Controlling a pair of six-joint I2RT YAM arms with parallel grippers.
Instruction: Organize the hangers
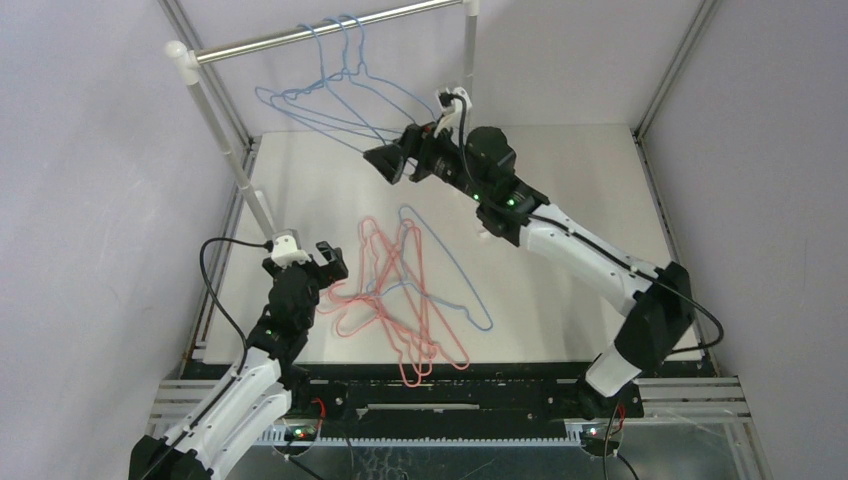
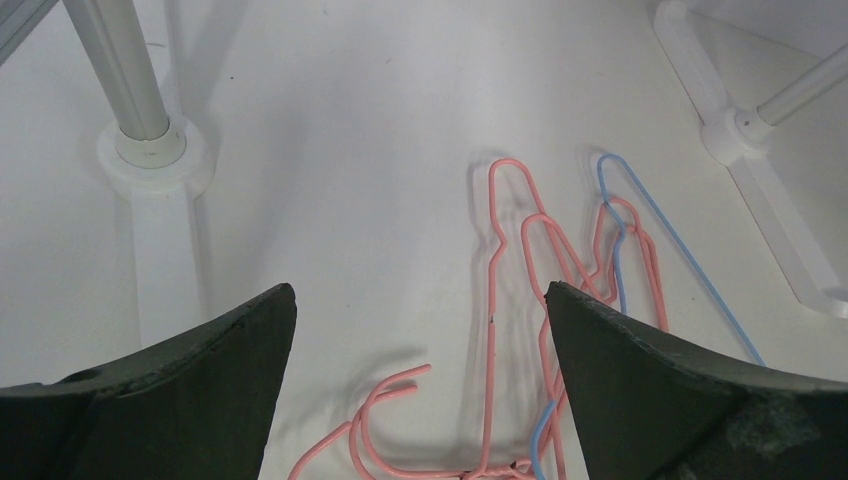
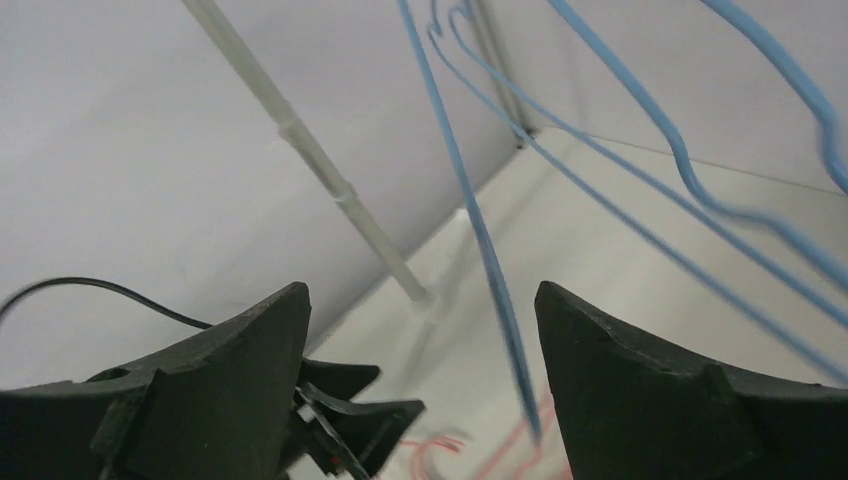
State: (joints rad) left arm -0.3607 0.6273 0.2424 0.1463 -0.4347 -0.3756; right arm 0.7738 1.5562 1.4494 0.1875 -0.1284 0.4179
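Blue hangers (image 1: 330, 95) hung on the rail (image 1: 300, 36), pink hangers (image 1: 400, 300) and a lone blue hanger (image 1: 455, 275) lay tangled on the table (image 1: 580, 200), the right gripper (image 1: 392, 160) stood released beside the hung ones, and the left gripper (image 1: 331, 262) gaped empty near the pile.

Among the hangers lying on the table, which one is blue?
The single light blue hanger at the right side of the pile. All the other hangers lying there are pink-red hangers.

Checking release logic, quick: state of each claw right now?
Left claw: open, empty.
Right claw: open, gripping nothing; a blue hanger hangs just ahead, not clamped.
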